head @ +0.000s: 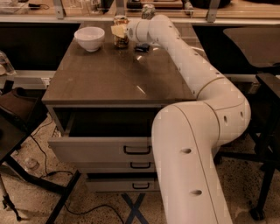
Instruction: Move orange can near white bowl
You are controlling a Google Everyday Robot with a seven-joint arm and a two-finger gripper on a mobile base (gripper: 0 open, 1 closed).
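The orange can [121, 39] stands upright at the far edge of the brown cabinet top [109, 76]. The white bowl [89, 38] sits just left of it, with a small gap between them. My gripper [120, 30] reaches in from the right at the end of the long white arm [183, 57] and is opening at the can. One pale finger [117, 30] lies across the can's front. The can's base rests on or just above the top.
A small dark object [142, 47] lies right of the can, under the wrist. A white-and-green can [148, 9] stands on the shelf behind. The cabinet's top drawer [100, 148] is pulled open. Chairs and cables stand on either side.
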